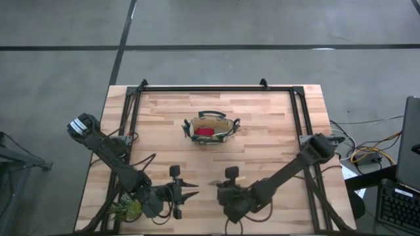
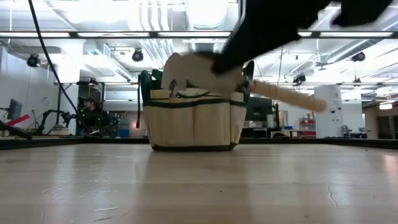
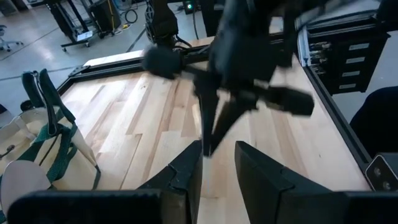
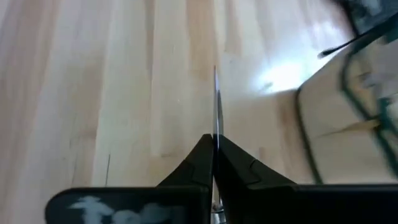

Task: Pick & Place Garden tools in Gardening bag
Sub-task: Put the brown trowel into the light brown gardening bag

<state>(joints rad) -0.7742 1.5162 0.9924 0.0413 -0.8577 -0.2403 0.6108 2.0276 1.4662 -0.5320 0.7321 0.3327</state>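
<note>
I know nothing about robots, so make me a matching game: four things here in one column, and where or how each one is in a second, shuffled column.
Things:
1. bag
2. red item
3. right claw
4. left claw

Place or state:
a. open, holding nothing
b. shut on a trowel
c. lying inside the bag
d. standing upright mid-table

Pairs: 1-d, 2-c, 3-b, 4-a
</note>
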